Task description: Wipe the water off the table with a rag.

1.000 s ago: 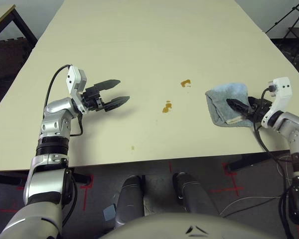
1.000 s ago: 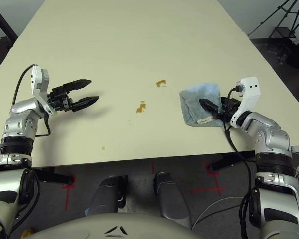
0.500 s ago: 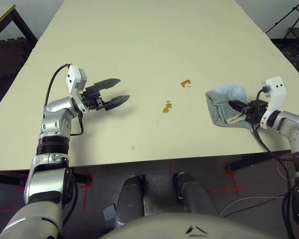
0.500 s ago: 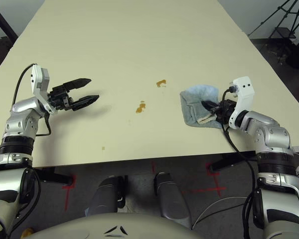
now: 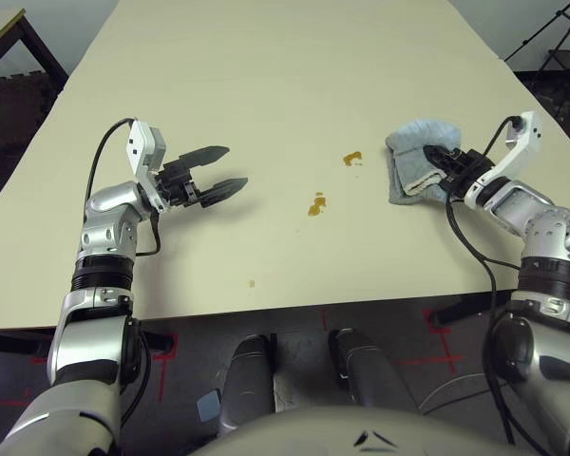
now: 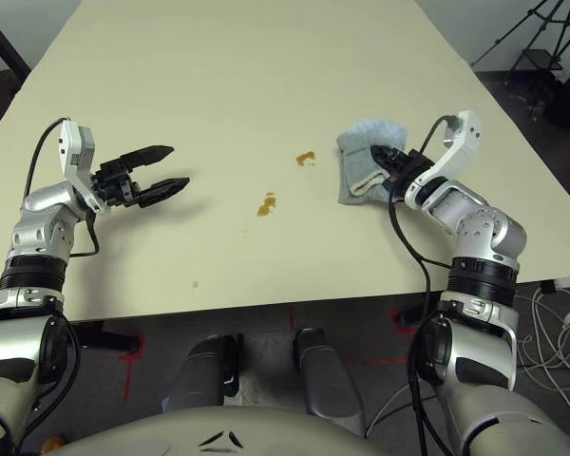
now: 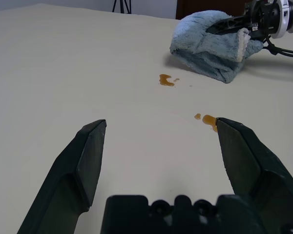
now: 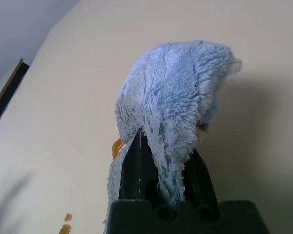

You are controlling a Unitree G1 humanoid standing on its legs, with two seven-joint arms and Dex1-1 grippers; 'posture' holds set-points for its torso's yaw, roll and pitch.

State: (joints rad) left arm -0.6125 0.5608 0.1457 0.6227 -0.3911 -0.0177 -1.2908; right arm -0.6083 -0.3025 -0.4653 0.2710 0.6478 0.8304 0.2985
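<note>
Left arm (image 5: 100,294) extended forward, well apart from rag (image 5: 410,136), on its left; forearm angled forward, left wrist (image 5: 114,204) bent inward toward rag's side. Left gripper (image 5: 237,165) held spread, two black fingers parted with nothing gripped between them, tips pointed rightward, toward rag's side. Right arm (image 5: 551,266) reached forward on rag's near right side; right wrist (image 5: 513,202) angled forward and inward toward rag. Right gripper (image 5: 428,150) closed on rag, cloth pinched between fingers, fingertips partly covered by rag's folds.
</note>
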